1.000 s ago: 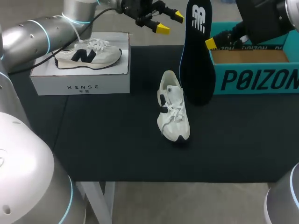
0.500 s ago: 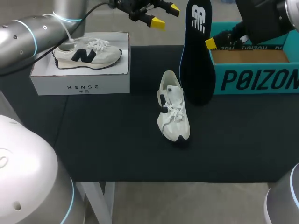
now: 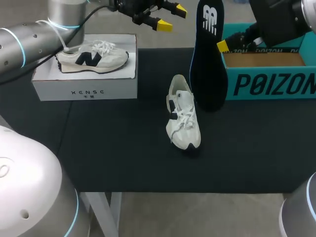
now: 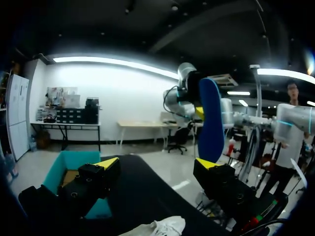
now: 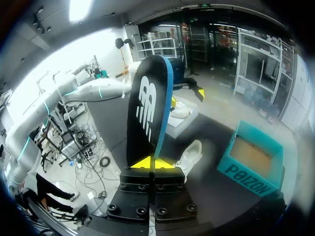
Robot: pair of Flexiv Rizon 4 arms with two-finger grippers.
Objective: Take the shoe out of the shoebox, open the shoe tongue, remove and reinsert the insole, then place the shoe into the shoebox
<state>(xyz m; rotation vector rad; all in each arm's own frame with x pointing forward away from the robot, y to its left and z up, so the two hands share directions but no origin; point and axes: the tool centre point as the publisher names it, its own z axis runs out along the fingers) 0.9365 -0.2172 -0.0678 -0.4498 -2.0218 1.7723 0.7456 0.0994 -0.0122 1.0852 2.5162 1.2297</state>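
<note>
The white shoe (image 3: 183, 120) lay upright on its sole at the middle of the dark surface (image 3: 113, 148), toe toward the lower edge of the head view and laces loose. Just to its upper right, the dark insole (image 3: 208, 54) stood on end, its lower tip beside the shoe's heel and its top near the frame's upper edge. The right pincer (image 5: 152, 162) was closed on the insole's edge, with both yellow tips pressed against it from either side.

Behind the insole, at the right edge of the frame, sat the teal shoebox (image 3: 269, 74). It was open at the top, and only its brown cardboard floor showed inside. At the upper left stood a closed white box (image 3: 85, 81), and a second shoe (image 3: 92, 54) rested on its lid.

The left pincer (image 3: 171, 16) hung in the air at the top of the frame, between the white box and the insole. Its fingers were spread wide with nothing between them. In the left wrist view the insole stood ahead of it and the white shoe lay below.

Compared with a second earlier, the left arm had drawn back toward the upper left, so the pincer sat a little higher and further left in the frame. The shoe, the insole, the right pincer and both boxes had not shifted.
</note>
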